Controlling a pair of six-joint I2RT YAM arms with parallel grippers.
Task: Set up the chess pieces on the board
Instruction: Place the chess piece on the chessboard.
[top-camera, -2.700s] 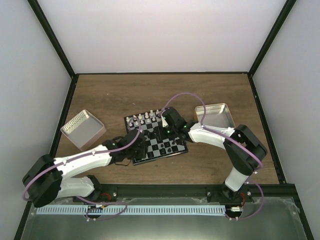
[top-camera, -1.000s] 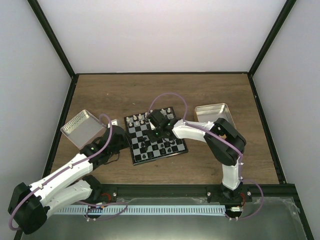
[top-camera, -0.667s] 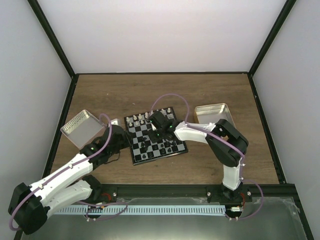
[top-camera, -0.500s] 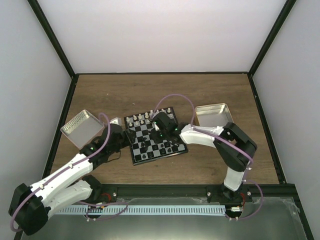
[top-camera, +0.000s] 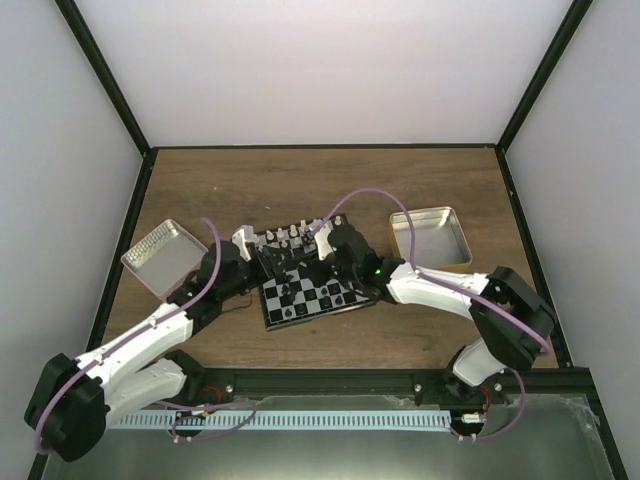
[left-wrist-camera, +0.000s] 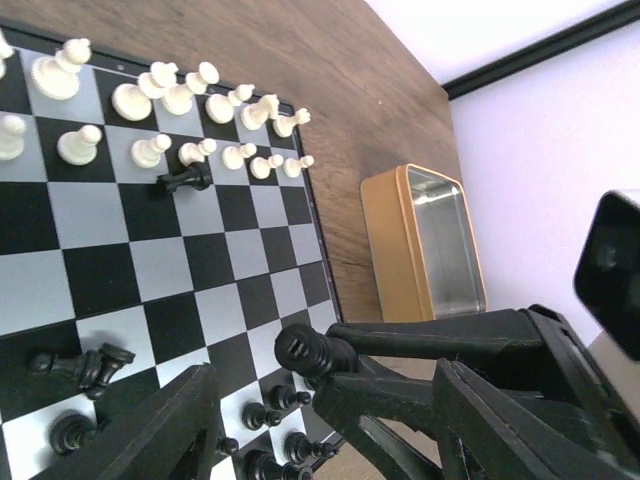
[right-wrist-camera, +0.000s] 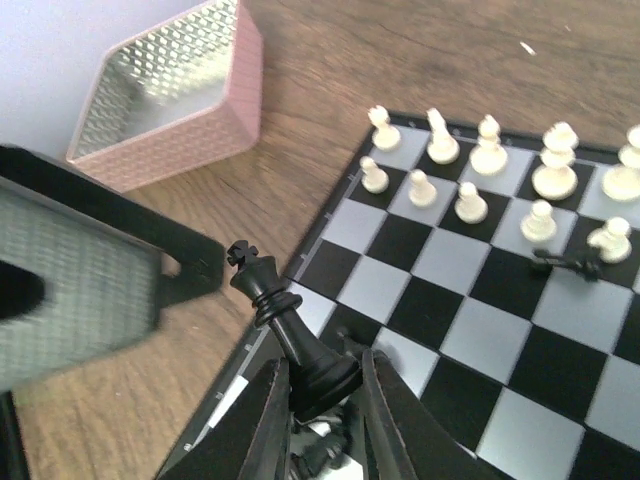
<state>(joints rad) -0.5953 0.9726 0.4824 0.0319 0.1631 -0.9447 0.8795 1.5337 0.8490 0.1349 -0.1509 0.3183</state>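
Observation:
My right gripper is shut on the base of a black king, held tilted well above the left half of the board. In the left wrist view that king points at the camera from between the right arm's fingers. My left gripper is open and holds nothing; it hovers over the board's left side, close to the right gripper. Several black pieces stand in the near rows. One black piece lies toppled beside the white pawns, another lies near the black rows.
White pieces fill the board's two far rows. A metal tin sits left of the board and a second tin to its right. Black rails and white walls bound the wooden table.
The left gripper has swung from beside the board's left edge to over its far-left corner and opened wider. The right gripper closed on the king and shifted slightly right, its elbow swinging out.

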